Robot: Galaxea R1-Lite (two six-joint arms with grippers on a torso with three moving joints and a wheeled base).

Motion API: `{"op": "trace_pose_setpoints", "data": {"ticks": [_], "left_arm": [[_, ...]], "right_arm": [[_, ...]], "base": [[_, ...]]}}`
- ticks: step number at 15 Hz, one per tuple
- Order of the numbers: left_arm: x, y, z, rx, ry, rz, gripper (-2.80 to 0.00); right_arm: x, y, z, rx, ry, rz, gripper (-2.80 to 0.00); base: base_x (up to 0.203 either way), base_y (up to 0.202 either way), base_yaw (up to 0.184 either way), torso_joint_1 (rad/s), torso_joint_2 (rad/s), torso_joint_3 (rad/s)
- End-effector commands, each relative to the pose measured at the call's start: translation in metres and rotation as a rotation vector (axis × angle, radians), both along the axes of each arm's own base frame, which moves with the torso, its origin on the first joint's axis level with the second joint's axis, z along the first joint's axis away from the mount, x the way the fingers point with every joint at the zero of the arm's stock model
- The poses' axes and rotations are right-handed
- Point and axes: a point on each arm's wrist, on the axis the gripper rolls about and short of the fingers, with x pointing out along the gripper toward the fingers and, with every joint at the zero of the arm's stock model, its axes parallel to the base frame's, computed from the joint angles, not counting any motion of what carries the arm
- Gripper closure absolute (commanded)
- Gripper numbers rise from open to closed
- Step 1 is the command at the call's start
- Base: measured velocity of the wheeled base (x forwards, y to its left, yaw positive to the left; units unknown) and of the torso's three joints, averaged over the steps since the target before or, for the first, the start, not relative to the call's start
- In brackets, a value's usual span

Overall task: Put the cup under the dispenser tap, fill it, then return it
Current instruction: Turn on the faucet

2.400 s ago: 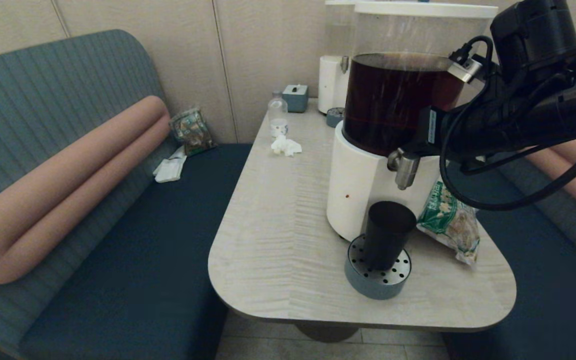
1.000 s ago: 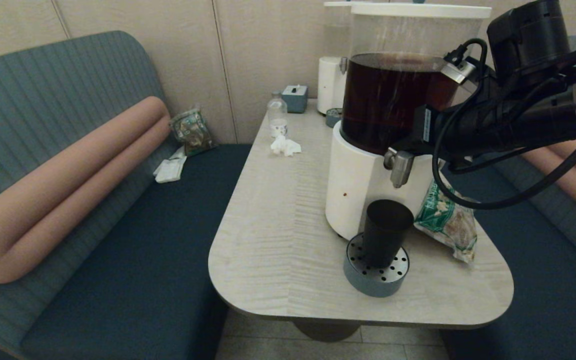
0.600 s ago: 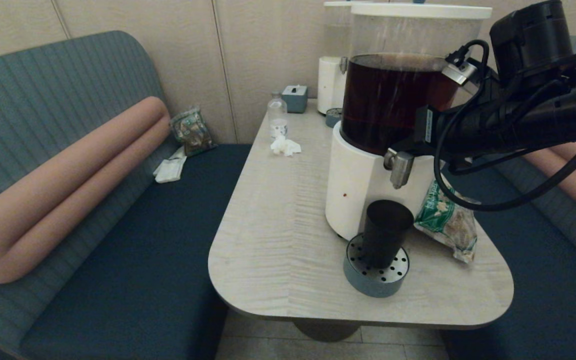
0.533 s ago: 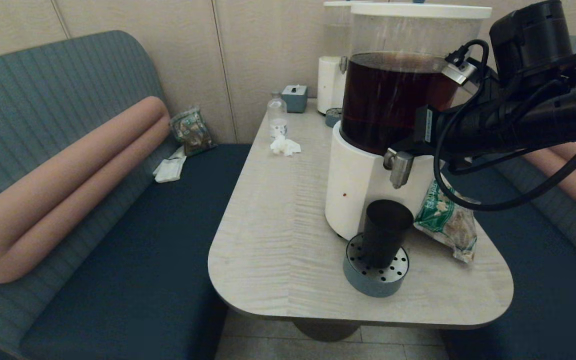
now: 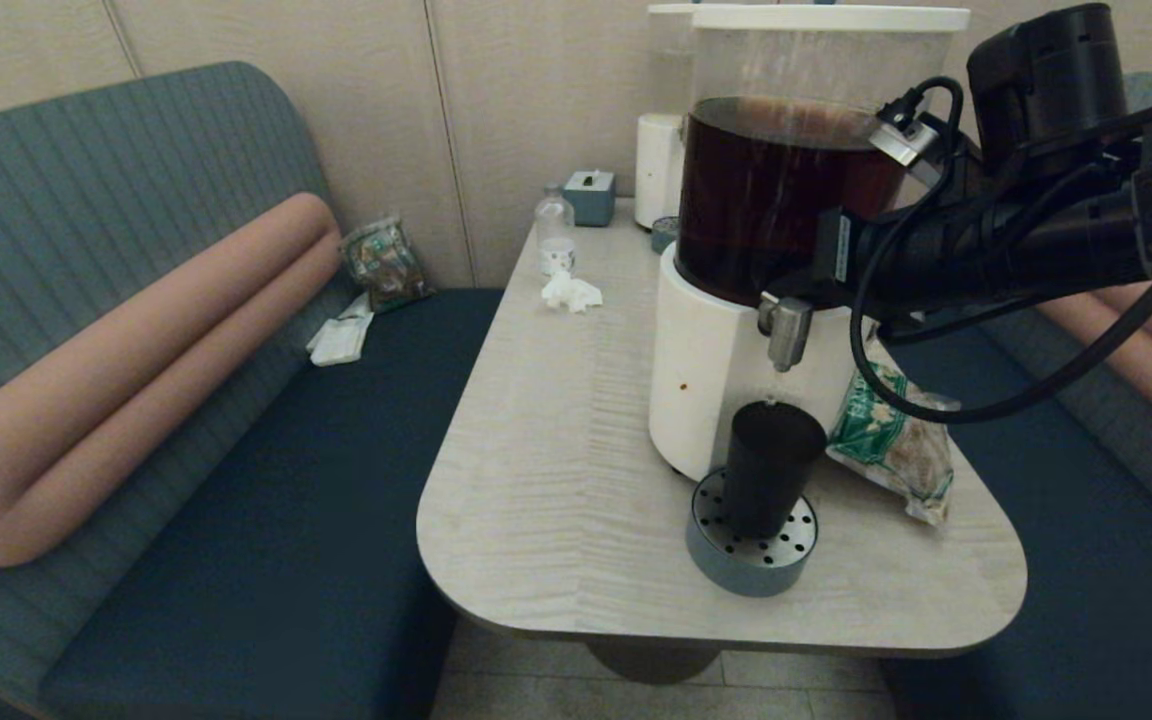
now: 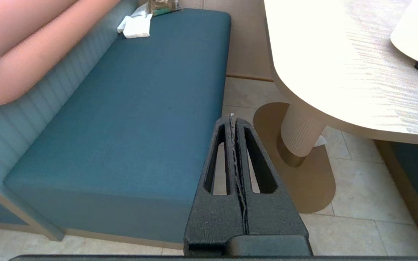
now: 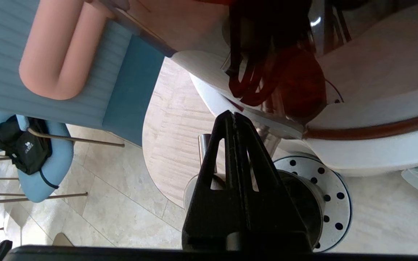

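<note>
The black cup stands upright on the round drip tray, directly below the silver dispenser tap of the big dispenser with dark brown drink. A thin thread of liquid seems to run from the tap into the cup. My right gripper is shut with nothing in it, and its tips are pressed in just above the tap, over the cup. My left gripper is shut and parked low beside the table, over the floor.
A green snack bag lies right of the dispenser. Behind it stand a slimmer white dispenser, a small bottle, a crumpled tissue and a tissue box. Benches flank the table.
My right arm has pushed a little to the left, and the big dispenser and its tap have shifted left with it. A thin stream now shows below the tap.
</note>
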Motion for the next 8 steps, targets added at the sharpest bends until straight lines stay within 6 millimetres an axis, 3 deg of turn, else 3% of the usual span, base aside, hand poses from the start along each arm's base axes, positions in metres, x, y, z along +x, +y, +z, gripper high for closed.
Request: {"op": "trace_pose_setpoints", "data": {"ticks": [1,8], "left_arm": [[0.0001,0.0000,0.0001,-0.002,0.001,0.001,0.00],[0.0001,0.0000,0.0001,-0.002,0.001,0.001,0.00]], "right_arm": [[0.0038,0.0013,-0.0051,-0.005,0.015,-0.004,0.00],[0.0038,-0.0073,-0.0132,-0.007,0.001,-0.037,0.00]], "base": [[0.000,0.000,0.000,0.000,0.00,0.000],[0.000,0.000,0.000,0.000,0.00,0.000]]}}
